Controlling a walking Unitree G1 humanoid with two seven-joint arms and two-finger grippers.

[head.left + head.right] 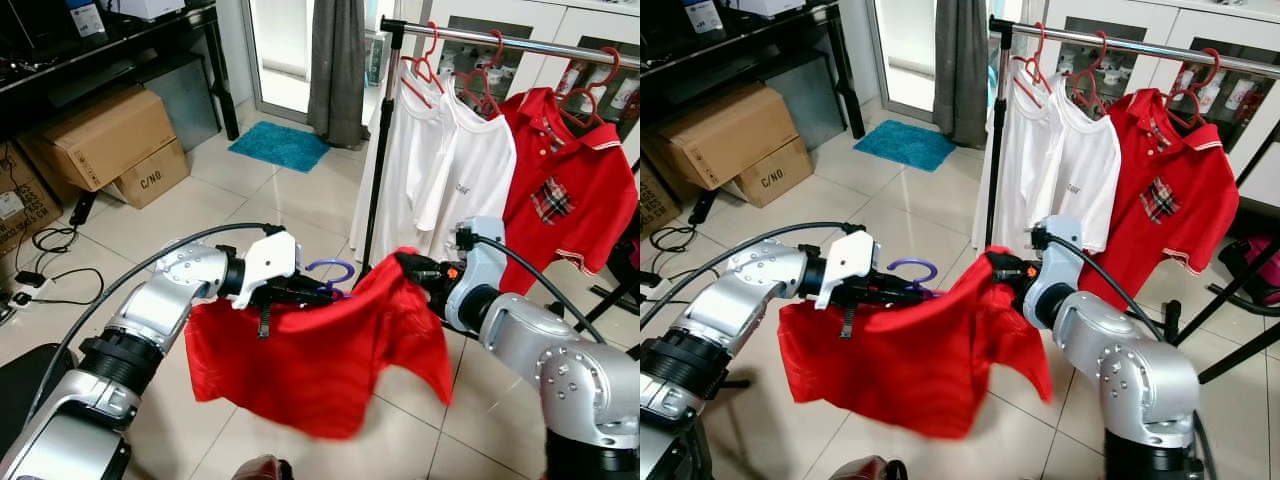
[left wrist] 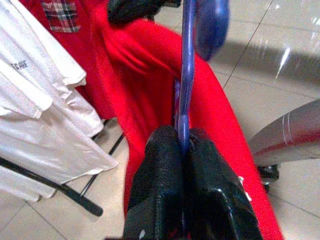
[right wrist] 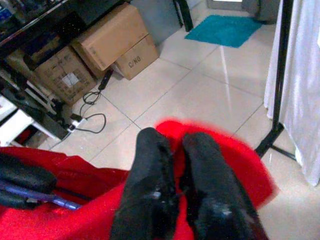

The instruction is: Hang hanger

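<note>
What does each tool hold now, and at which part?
The left tool grips the purple hanger near its neck. The right tool pinches the red shirt at its upper edge.

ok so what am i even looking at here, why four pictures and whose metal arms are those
Those silver arms belong to a humanoid robot. The two wide pictures come from cameras in its head, looking down; the two close ones come from cameras on its wrists. The left gripper is shut on a purple hanger that carries a red shirt. The right gripper pinches the shirt's other shoulder. Ahead stands a clothes rail with two white shirts and a red polo hanging. Cardboard boxes sit on the tiled floor.
</note>
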